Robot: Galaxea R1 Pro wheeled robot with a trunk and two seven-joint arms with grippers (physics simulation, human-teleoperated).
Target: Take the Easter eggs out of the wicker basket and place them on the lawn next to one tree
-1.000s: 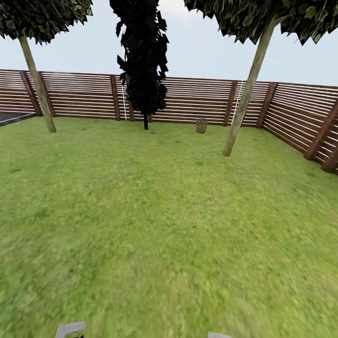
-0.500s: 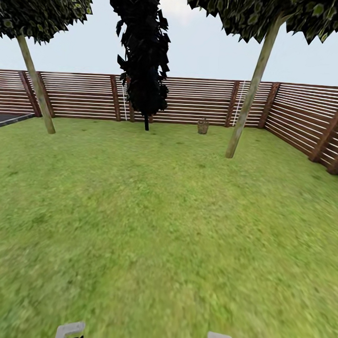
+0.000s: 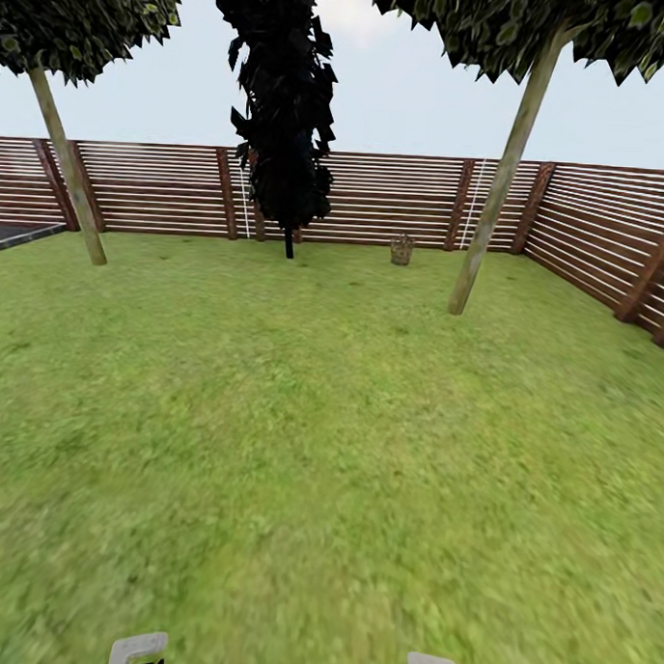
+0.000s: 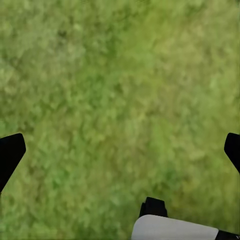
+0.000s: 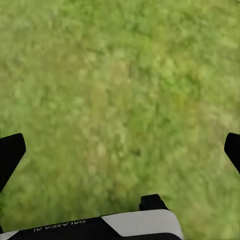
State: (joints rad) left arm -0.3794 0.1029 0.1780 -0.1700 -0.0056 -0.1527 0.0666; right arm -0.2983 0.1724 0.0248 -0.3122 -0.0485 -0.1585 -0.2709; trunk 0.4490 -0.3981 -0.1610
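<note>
Far across the lawn [image 3: 318, 438], the small brown wicker basket [image 3: 401, 249] stands near the slat fence. The Easter eggs are too small to make out inside it. A pale-trunked tree [image 3: 495, 198] leans just right of the basket, and another tree [image 3: 66, 175] stands at the far left. In the left wrist view my left gripper [image 4: 120, 152] hangs open over bare grass, its dark fingertips [image 4: 10, 155] wide apart. My right gripper [image 5: 120, 152] is likewise open over grass, with nothing between its fingers.
A dark, near-black cypress [image 3: 283, 117] rises left of the basket. The brown slat fence [image 3: 376, 199] closes the back and right side. A strip of grey paving [image 3: 17, 233] shows at the far left edge.
The whole head view has shifted: the basket, right tree and fence sit slightly lower and further right, as the camera has moved. Both grippers hold their pose.
</note>
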